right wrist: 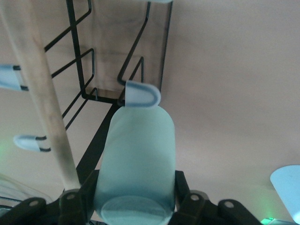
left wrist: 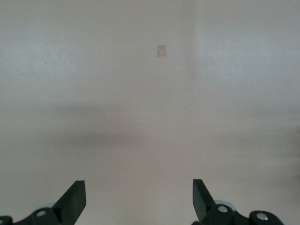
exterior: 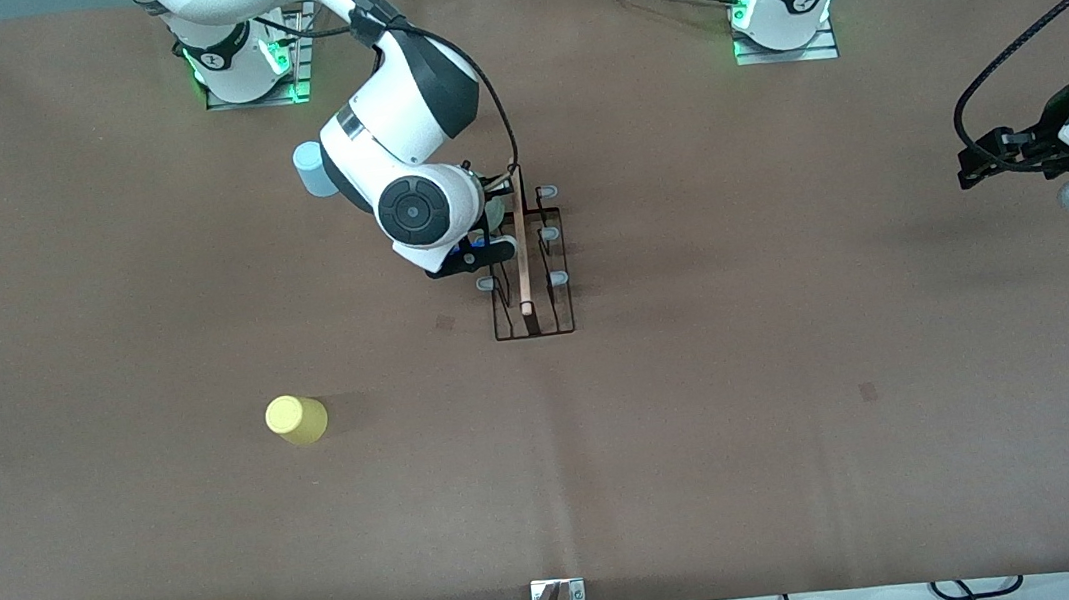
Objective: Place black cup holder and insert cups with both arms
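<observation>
- Three cups are in view: a mint green cup (right wrist: 136, 164) clenched in the right claw (right wrist: 133, 199), a yellow cup (exterior: 296, 419) standing alone on the table (exterior: 806, 390) nearer the front camera, and a light blue cup (exterior: 313, 169) partly hidden by the right arm, toward its base.
- One black cup holder (exterior: 528, 270) stands mid-table, with its wooden handle (right wrist: 42, 93) on top and grey-tipped prongs along both sides.
- One prong tip (right wrist: 142, 93) sits right at the mint cup's far end; judged from the right wrist view, a slightly off line could make the cup catch the tip and shove or tip the light wire rack.
- Two arms: the left claw (left wrist: 139, 199) hangs released over bare table at its own end, waiting.
</observation>
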`<state>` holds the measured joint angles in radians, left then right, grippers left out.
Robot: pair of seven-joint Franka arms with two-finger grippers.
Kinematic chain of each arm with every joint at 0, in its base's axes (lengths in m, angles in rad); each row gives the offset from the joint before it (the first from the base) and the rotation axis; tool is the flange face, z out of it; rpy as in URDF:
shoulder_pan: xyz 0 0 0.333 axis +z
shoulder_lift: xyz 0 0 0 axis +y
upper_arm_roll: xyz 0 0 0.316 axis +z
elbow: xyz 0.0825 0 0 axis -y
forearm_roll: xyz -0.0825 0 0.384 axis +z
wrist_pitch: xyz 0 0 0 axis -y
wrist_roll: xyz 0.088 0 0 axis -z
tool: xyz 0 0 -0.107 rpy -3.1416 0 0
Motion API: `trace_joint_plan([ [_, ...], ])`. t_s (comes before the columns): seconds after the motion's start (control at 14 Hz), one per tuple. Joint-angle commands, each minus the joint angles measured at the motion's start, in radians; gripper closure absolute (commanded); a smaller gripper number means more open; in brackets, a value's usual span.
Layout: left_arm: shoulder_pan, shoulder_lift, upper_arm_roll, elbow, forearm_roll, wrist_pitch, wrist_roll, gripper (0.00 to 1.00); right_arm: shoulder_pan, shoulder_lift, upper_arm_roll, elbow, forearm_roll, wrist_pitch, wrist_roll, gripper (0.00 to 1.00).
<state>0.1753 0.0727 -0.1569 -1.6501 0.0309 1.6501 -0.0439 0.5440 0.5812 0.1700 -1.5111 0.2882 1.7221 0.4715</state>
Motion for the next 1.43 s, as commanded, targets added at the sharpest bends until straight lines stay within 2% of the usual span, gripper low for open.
trace_joint_plan([
  [0.0, -0.002, -0.017, -0.001, -0.011, 0.023, 0.022, -0.1, 0.0, 0.005, 0.014, -0.006, 0.006, -0.017, 0.016, 0.027, 0.0],
  [0.21, -0.002, -0.025, -0.012, -0.004, 0.032, 0.004, -0.099, 0.0, -0.001, 0.002, -0.007, 0.023, -0.014, 0.007, 0.12, 0.0],
  [0.36, -0.002, -0.025, -0.013, 0.009, 0.024, -0.025, -0.084, 0.0, -0.034, -0.05, -0.036, 0.052, -0.018, 0.007, 0.162, 0.0],
  [0.57, -0.002, -0.022, -0.016, 0.01, 0.021, -0.024, -0.015, 0.0, -0.093, -0.055, -0.174, 0.084, -0.114, 0.014, 0.148, 0.0],
  [0.71, -0.002, -0.022, -0.016, 0.012, 0.011, -0.021, 0.027, 0.0, -0.152, 0.003, -0.227, 0.12, -0.178, 0.101, 0.113, 0.0],
  [1.0, 0.003, -0.021, -0.016, 0.012, 0.007, -0.021, 0.05, 0.0, -0.251, 0.092, -0.23, 0.172, -0.211, 0.296, 0.02, 0.0],
  [1.36, 0.006, -0.014, -0.015, 0.024, 0.009, -0.023, 0.09, 0.0, -0.303, 0.167, -0.227, 0.175, -0.225, 0.407, -0.142, 0.0],
])
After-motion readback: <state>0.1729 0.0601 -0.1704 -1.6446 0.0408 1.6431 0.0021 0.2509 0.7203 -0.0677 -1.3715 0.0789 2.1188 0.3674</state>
